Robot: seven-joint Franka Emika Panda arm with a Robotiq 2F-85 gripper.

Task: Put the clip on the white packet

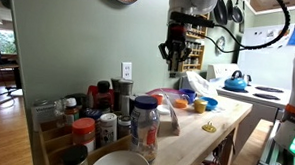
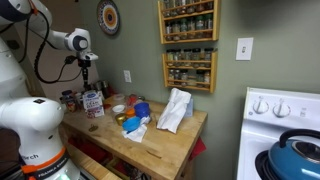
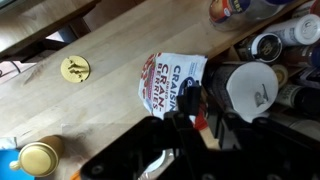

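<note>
White packet (image 1: 167, 115) stands toward one end of the wooden surface (image 1: 200, 145) in an exterior view, beside a cluster of jars at the near corner, with the gripper (image 1: 173, 54) hanging well above it against the wall; its fingers look loosely parted, though I cannot tell for certain. In an exterior view, the packet (image 2: 174, 110) stands upright by the jars at the left end of the surface (image 2: 150, 150), and the gripper (image 2: 87, 70) hovers above it. In the wrist view, the packet (image 3: 171, 80) lies just above the gripper (image 3: 193, 117), which seems to pinch a small clip (image 3: 199, 120), with a yellow piece (image 3: 75, 69) well apart.
</note>
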